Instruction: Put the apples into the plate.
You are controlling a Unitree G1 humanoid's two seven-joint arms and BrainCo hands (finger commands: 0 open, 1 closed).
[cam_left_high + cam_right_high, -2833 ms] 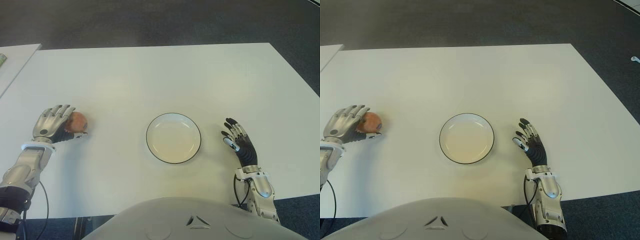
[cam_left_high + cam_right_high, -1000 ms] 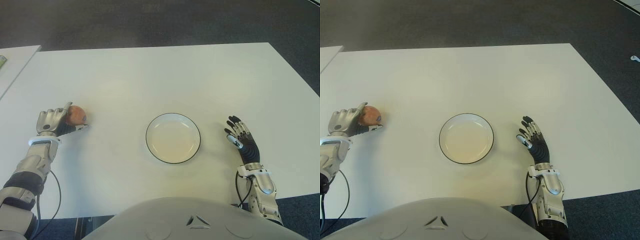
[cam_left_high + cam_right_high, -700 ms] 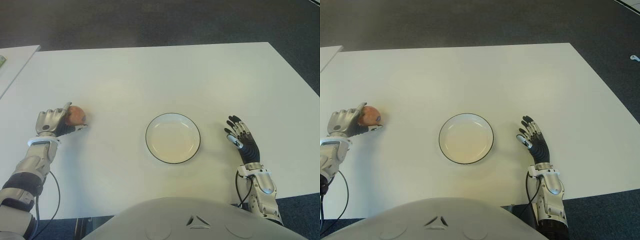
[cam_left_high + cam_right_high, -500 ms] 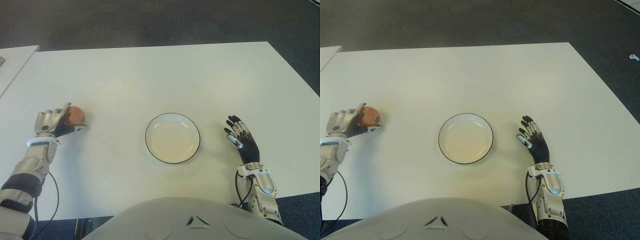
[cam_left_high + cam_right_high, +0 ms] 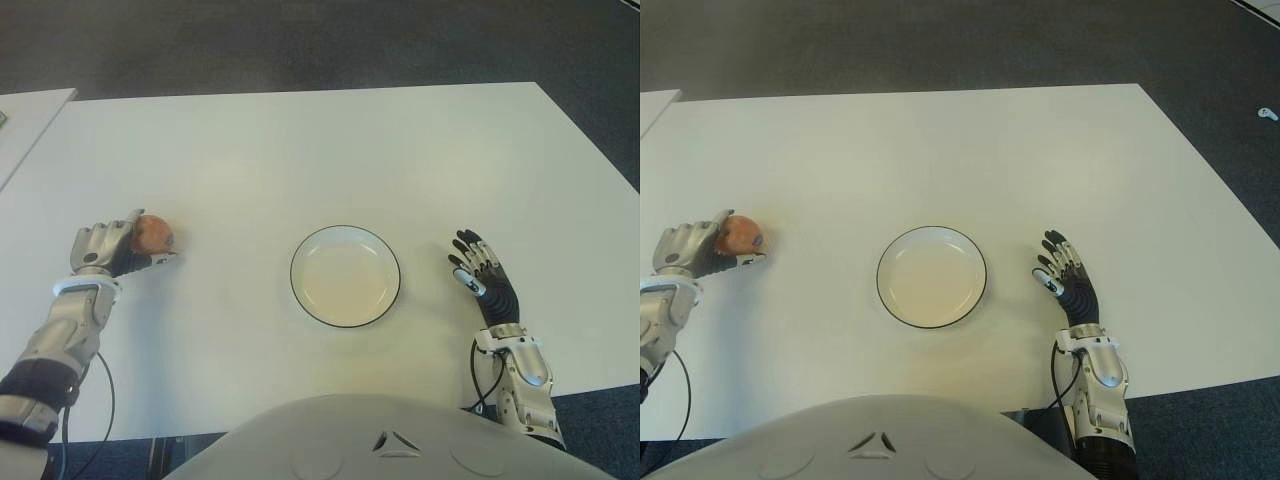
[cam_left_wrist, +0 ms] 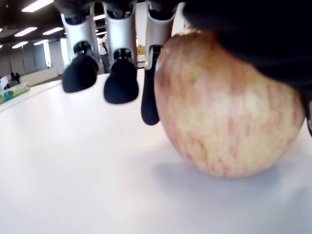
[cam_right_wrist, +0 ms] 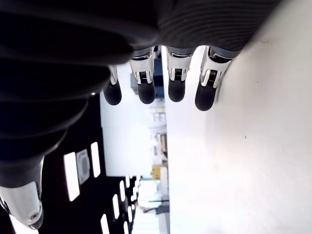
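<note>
Apple (image 5: 153,233) sits on the white table (image 5: 300,150), well left of the empty plate (image 5: 345,275), with the left hand (image 5: 105,247) curled around it; squeeze evenly before lifting so it can't roll free. Right hand (image 5: 482,282) lies spread, holding nothing, beside the plate's right
</note>
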